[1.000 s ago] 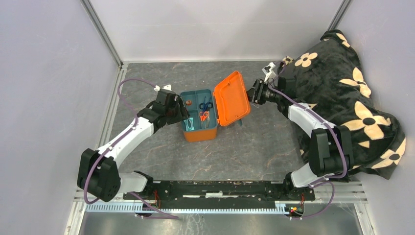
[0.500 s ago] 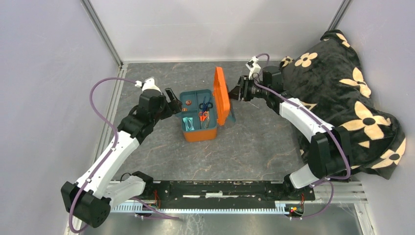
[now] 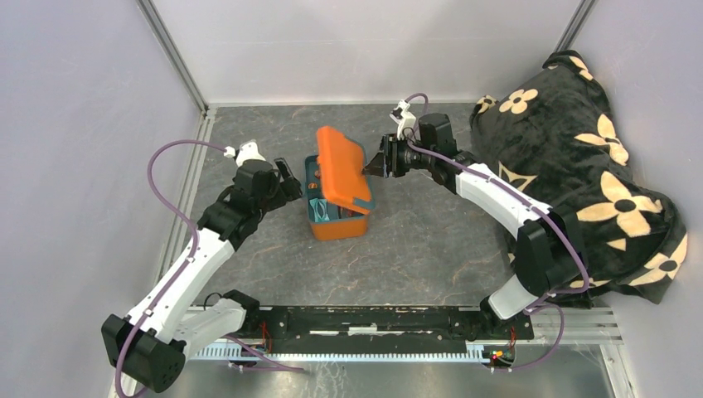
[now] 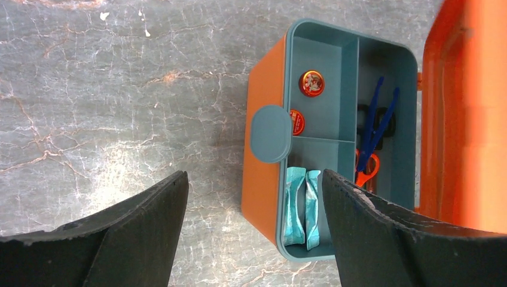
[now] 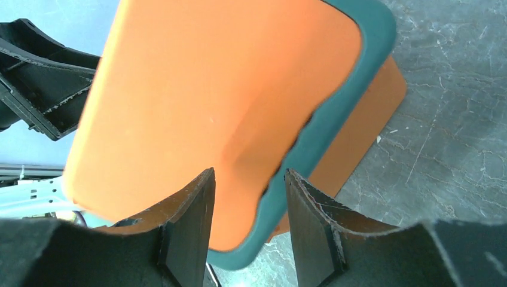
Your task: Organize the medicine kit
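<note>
Contents show best in the left wrist view: inside the medicine kit (image 4: 263,185) a teal tray (image 4: 326,60) holds two round red tins (image 4: 311,83), a blue tool (image 4: 375,119), orange-handled scissors (image 4: 366,170) and two teal sachets (image 4: 302,206). A round teal latch (image 4: 271,133) sits on the wall facing the left gripper (image 3: 290,181). From above, the orange lid (image 3: 341,166) hides most of this, tilted half-shut over the kit.

Only the right wrist view shows the lid's teal-rimmed edge running between the fingers of the right gripper (image 5: 248,179). Its jaws stand at middling width astride that rim; whether they pinch it I cannot tell.

The kit sits mid-bench (image 3: 431,249), with bench surface showing on all its sides. A black flowered blanket (image 3: 580,166) is heaped well to the kit's right.

The left gripper hangs just left of the kit, jaws wide and holding nothing, its arm stretched forward. The right arm reaches in from the kit's right, elbow bent.
</note>
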`<action>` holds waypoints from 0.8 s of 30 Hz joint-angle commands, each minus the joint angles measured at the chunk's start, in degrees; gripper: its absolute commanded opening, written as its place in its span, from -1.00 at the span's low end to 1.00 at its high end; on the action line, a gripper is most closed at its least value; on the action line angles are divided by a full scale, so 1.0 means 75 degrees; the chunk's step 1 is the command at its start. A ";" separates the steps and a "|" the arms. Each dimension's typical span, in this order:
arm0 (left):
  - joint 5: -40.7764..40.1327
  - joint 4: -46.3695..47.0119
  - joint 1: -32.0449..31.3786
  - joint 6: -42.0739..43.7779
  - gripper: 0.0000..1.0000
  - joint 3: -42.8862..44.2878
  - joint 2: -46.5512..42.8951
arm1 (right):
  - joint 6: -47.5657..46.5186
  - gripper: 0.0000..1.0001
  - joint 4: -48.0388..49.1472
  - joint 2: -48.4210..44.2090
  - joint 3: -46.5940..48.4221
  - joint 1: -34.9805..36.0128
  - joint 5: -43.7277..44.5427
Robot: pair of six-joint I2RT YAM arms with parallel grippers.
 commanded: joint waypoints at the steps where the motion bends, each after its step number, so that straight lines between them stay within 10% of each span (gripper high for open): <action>1: 0.0266 0.0442 0.0033 -0.0183 0.76 -0.0187 0.0009 | -0.0161 0.05 0.0023 0.0031 0.0249 0.0030 0.0236; 24: 0.0940 0.1294 0.0925 -0.0393 0.51 -0.0929 0.0577 | -0.0720 0.07 -0.0731 -0.0047 0.0637 0.0317 0.0732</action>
